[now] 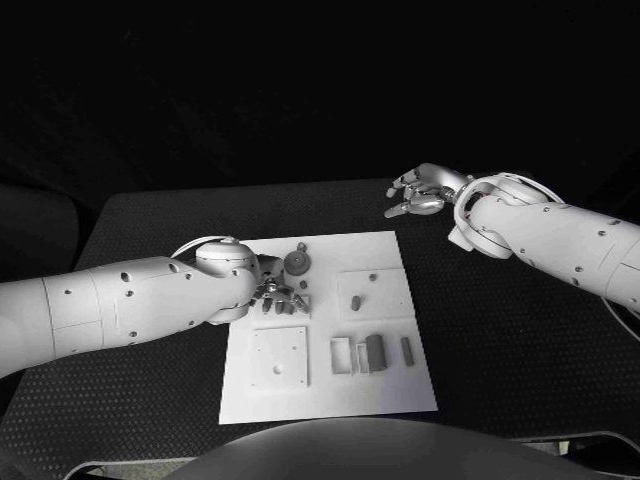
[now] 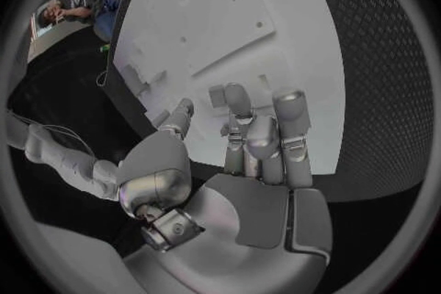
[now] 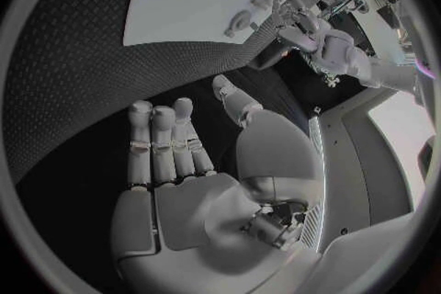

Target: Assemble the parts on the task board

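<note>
- White task board (image 1: 385, 250) lies mid-table on the black table (image 1: 536, 330); grey parts rest on it: a round-headed piece (image 1: 300, 262) near its far left edge, a short peg (image 1: 355, 301) on the right raised block, upright blocks (image 1: 358, 354) and a bar (image 1: 407, 349) lower down.
- Left hand (image 1: 278, 293) hovers low over the board's left side, just beside the round-headed piece. Wrist view: left hand (image 2: 241, 154) with fingers extended and spread, nothing between them, so released. Likely poised for a pick, fingers aimed at the board.
- Right hand (image 1: 421, 195) sits off the board, beyond its far right corner, above bare table; palm empty, fingers loosely straight in its wrist view (image 3: 198, 162). Probably parked clear so the left arm has room.
- Assembly looks barely begun; most parts lie loose.
</note>
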Robot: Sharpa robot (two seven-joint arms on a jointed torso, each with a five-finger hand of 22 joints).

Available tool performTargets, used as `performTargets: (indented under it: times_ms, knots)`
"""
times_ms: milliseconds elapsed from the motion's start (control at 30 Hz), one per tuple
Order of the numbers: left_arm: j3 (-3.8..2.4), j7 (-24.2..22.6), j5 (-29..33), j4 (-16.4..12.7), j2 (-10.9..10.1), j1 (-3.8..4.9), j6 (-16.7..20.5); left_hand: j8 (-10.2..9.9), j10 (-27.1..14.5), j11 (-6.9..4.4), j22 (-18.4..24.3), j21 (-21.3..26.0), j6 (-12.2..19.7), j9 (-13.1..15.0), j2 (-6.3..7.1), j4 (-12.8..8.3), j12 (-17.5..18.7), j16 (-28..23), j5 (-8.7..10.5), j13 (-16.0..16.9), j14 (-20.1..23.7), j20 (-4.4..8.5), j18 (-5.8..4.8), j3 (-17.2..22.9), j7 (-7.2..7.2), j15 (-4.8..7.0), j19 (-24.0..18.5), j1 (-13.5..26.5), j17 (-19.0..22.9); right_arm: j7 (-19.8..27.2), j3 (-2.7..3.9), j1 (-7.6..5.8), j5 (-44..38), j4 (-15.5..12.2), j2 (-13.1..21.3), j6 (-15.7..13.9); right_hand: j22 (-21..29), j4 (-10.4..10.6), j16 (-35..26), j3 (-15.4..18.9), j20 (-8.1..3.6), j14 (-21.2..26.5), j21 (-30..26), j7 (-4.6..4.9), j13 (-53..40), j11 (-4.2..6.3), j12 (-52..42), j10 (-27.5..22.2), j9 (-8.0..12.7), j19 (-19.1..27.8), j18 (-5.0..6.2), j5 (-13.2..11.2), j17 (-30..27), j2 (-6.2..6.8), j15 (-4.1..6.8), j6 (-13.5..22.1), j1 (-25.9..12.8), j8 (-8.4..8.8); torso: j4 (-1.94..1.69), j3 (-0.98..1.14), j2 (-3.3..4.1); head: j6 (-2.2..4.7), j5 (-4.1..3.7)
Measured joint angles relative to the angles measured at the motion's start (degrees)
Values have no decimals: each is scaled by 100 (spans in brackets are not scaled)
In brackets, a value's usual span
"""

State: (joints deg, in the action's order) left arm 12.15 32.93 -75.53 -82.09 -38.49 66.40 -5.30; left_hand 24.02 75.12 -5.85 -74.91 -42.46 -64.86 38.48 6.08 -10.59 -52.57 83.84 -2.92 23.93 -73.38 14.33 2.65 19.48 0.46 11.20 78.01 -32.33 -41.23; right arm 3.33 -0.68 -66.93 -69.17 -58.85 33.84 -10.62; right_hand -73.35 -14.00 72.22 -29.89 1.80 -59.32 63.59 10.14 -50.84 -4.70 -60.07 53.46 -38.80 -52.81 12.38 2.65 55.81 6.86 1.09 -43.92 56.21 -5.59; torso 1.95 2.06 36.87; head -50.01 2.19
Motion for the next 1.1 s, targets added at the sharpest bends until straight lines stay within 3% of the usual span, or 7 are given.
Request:
performTargets:
  times_ms: [333, 1100]
  knots:
    - [5, 101, -134, 42, 23, 0, -130, 0, 0, 0, 1, 0, 1, -6, -50, -48, 0, 0, 0, 5, 0, -1, 0, -15, -1, 0, 0, 5, -5, -1, 0, 0, -1, -3, -7, 3, 0, 0, 0, 0, 0, 0, 0, 3, 0, 0, 0, 0, 0, 0, 0, 0, 0, 0, 0, -3, 0, 0, -4, -6, 0, 0, -15]
    - [9, 58, -151, 227, 137, -2, -95, 44, 17, 19, 1, -22, 13, -79, -707, -481, 33, -1, 0, 43, 12, -3, 1, -117, -13, 10, -1, -62, -29, -2, 0, 0, -3, -3, -19, 11, 0, 0, 0, 0, 0, 0, 0, 11, 4, -22, 0, -22, -1, 0, 0, 0, 1, 0, -1, -11, 0, 0, -9, -11, 3, 0, -12]
